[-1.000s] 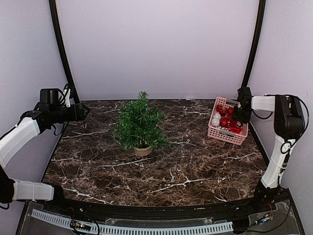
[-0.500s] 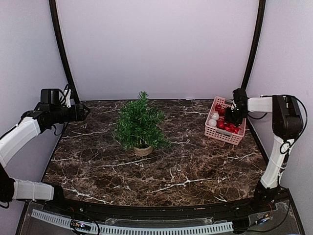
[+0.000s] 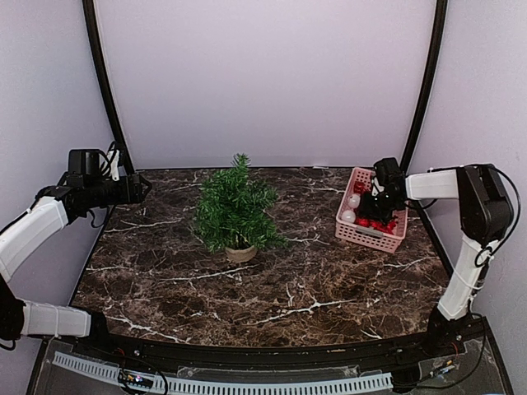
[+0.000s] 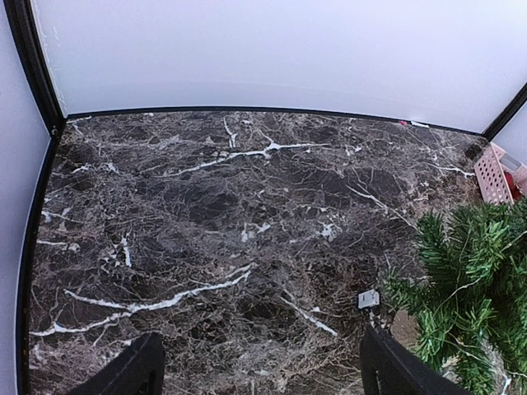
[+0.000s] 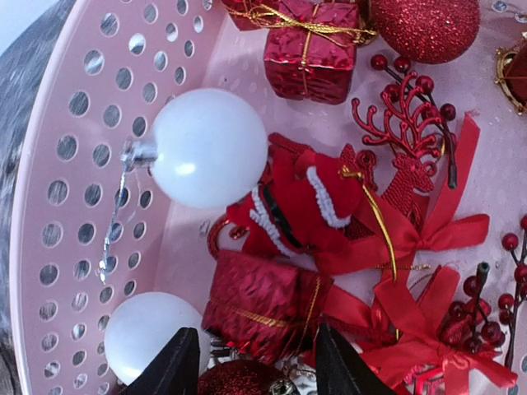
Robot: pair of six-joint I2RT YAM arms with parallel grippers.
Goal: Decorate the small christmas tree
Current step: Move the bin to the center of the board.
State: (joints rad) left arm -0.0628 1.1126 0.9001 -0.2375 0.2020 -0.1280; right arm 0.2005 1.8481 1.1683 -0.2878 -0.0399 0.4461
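Two white baubles (image 5: 210,148) sharp from right wrist, small christmas tree (image 3: 236,207) overhead

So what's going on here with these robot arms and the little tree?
The right gripper is down inside the pink basket of ornaments, fingers open over a small red gift box, apparently about to pick one. The left gripper hangs open and empty over the left side of the table. The small tree stands in the middle of the table with no ornaments visible on it yet.
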